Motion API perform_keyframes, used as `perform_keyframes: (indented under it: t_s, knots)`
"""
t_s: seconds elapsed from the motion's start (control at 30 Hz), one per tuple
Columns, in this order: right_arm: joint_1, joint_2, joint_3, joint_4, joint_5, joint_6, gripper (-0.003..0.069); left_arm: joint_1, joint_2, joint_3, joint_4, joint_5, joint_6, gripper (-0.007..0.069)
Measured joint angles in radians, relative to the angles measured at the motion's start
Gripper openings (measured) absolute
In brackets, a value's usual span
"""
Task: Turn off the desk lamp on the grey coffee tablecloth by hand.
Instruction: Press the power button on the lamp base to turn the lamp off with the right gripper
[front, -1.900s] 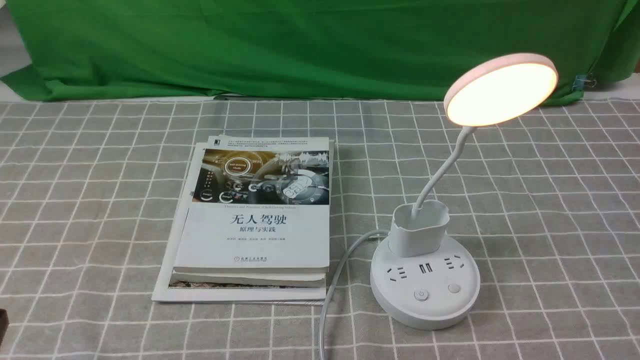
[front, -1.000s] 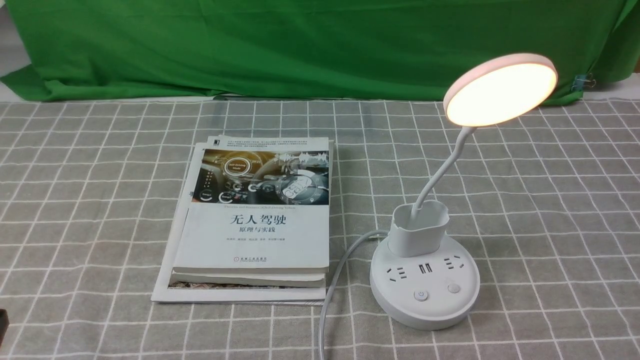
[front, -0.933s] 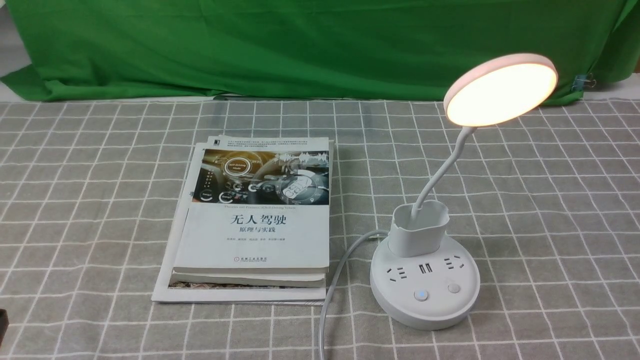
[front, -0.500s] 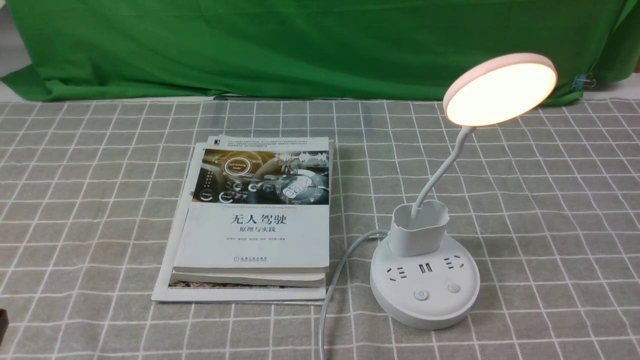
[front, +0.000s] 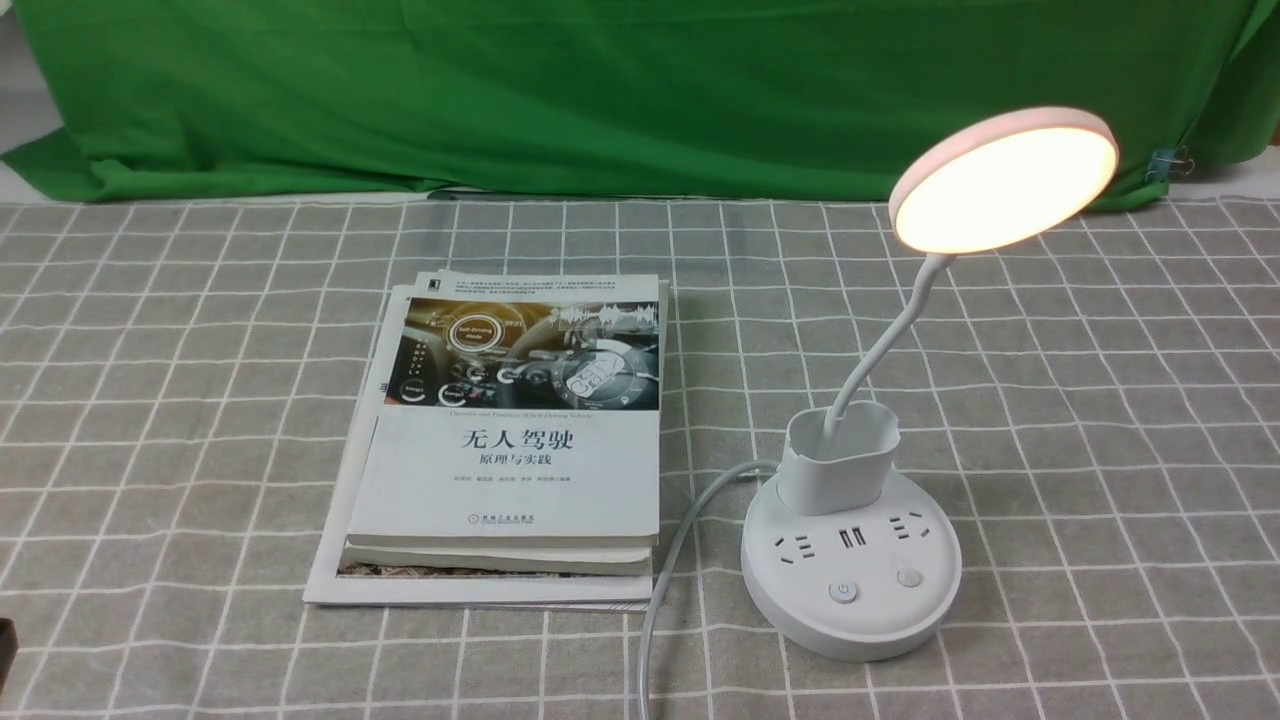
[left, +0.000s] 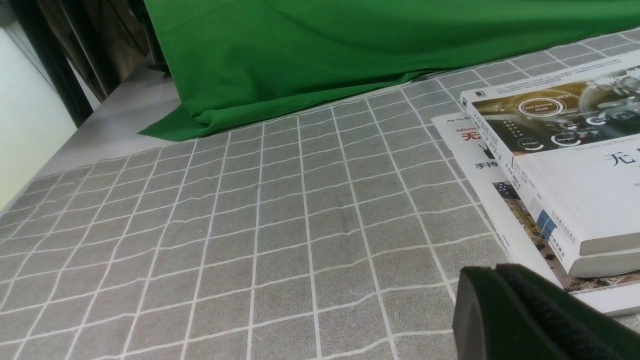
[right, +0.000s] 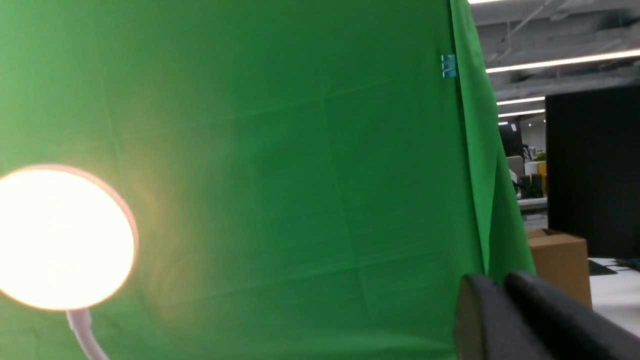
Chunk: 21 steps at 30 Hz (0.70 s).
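Note:
The white desk lamp (front: 850, 575) stands on the grey coffee tablecloth (front: 1100, 420) at the front right. Its round head (front: 1003, 180) is lit. The head also shows glowing in the right wrist view (right: 60, 237). Two round buttons (front: 843, 591) sit on the front of the base. My left gripper (left: 497, 270) is shut and empty, low over the cloth beside the books. My right gripper (right: 502, 280) is shut and empty, up at lamp-head height facing the green backdrop. Neither gripper touches the lamp. The right one is out of the front view.
A stack of books (front: 510, 440) lies left of the lamp, with the lamp's white cord (front: 665, 560) running between them toward the front edge. A green backdrop (front: 600, 90) hangs at the back. A cardboard box (right: 560, 265) stands off to the side.
The lamp's left button glowed blue for a moment about a second ago and is plain again now. The head stays lit. Nothing else has visibly moved.

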Motion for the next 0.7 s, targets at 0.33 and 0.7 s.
perform_keyframes:
  t_s: [0.33,0.7]
  knots:
    - [0.000,0.427,-0.377,0.000,0.397,0.109,0.0098,0.000,0.000,0.000,0.000,0.000,0.000,0.0001]
    - [0.052,0.937,-0.402,0.038,0.422,0.168,0.0098,0.000,0.000,0.000,0.000,0.000,0.000,0.0001]
